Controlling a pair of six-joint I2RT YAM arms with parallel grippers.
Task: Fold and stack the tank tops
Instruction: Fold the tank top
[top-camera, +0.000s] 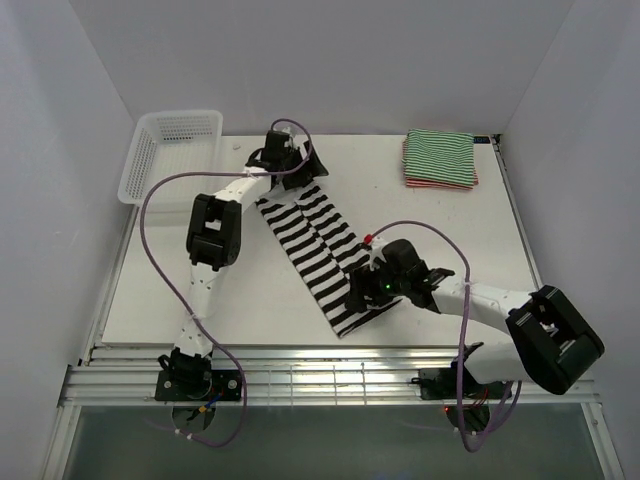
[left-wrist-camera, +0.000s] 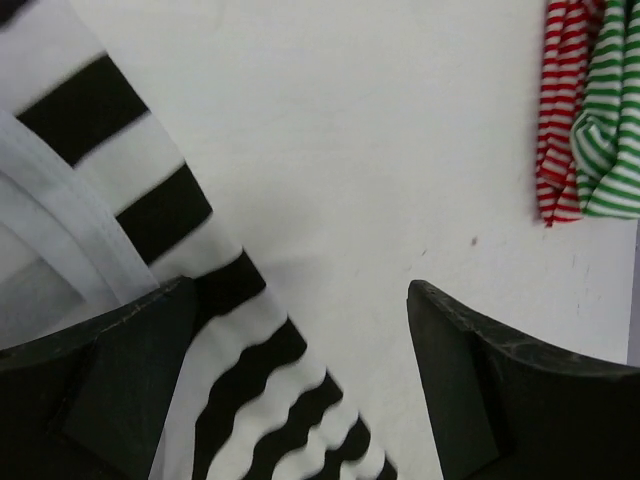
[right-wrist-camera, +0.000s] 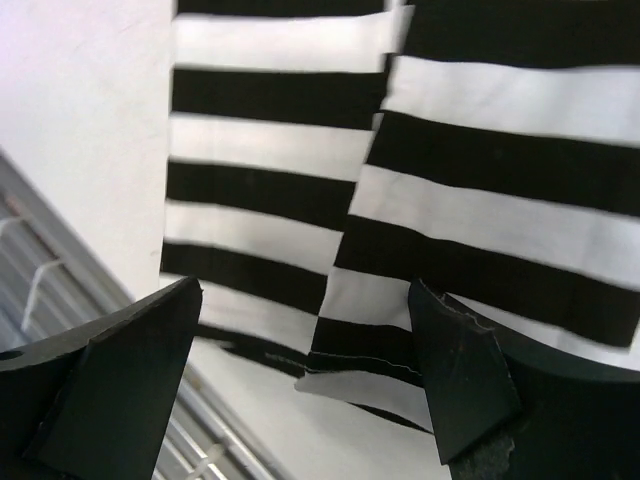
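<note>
The black-and-white broad-striped tank top (top-camera: 318, 250) lies folded lengthwise as a long diagonal strip across the middle of the table. My left gripper (top-camera: 298, 170) is open over its far end; in the left wrist view (left-wrist-camera: 300, 380) the striped fabric (left-wrist-camera: 240, 400) lies between the fingers, against the left one. My right gripper (top-camera: 363, 290) is open over the strip's near end; in the right wrist view (right-wrist-camera: 300, 370) the hem (right-wrist-camera: 370, 365) sits between the fingers. The green-and-white top (top-camera: 438, 152) lies folded on the red-and-white top (top-camera: 440, 183) at the far right.
A white mesh basket (top-camera: 170, 150) stands at the far left corner. The table's near edge and metal rails (top-camera: 300, 365) run just below the strip's near end. The folded stack's edge also shows in the left wrist view (left-wrist-camera: 590, 110).
</note>
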